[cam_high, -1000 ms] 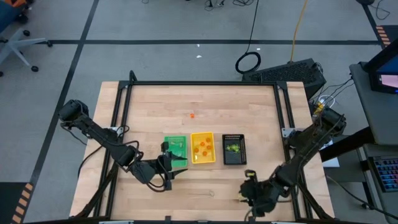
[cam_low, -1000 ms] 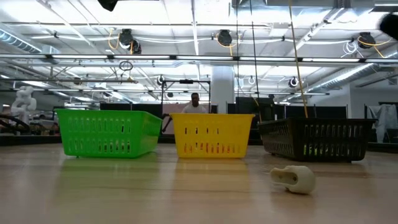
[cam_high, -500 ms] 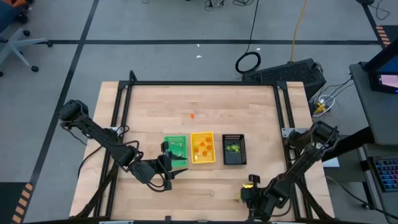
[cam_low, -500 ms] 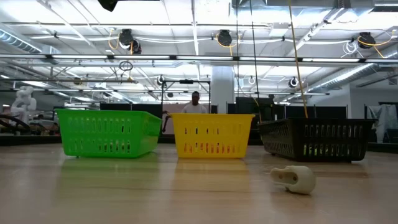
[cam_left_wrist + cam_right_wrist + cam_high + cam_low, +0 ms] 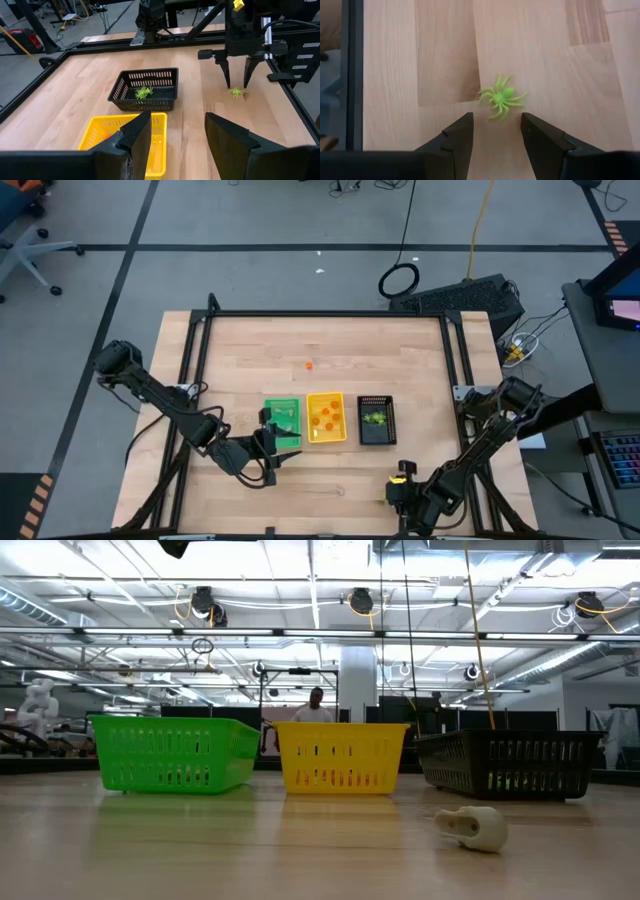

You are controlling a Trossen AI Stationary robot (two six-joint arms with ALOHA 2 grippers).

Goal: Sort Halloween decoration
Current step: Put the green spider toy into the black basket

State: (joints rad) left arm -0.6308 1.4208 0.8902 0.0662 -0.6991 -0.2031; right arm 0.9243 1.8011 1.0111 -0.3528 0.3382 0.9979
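The right end effector (image 5: 237,75) hangs above the near right corner of the pale wooden plank surface (image 5: 400,360), pointing down, its two dark fingers parted with nothing between them. Directly under it lies a small yellow-green plastic spider (image 5: 501,97), flat on the wood with legs spread, just ahead of the fingertips and apart from them. In the left wrist view the same spider (image 5: 235,92) sits just below the tips of the fingers.

The left end effector (image 5: 283,455) is held well above the surface near its front edge, just beside the near end of the green rectangular slotted plastic tray (image 5: 283,423); its fingers stand apart and grip nothing.

Three trays stand in a row at the middle of the surface: the green one, a yellow slotted plastic tray (image 5: 326,419) holding several orange trinkets (image 5: 325,416), and a black slotted plastic tray (image 5: 145,89) with a yellow-green spider trinket (image 5: 143,92) inside. A single tiny orange trinket (image 5: 308,365) lies alone on the wood beyond the trays, well apart from them. In the low view a pale whitish-grey rounded trinket (image 5: 472,827) lies on its side in front of the black tray.
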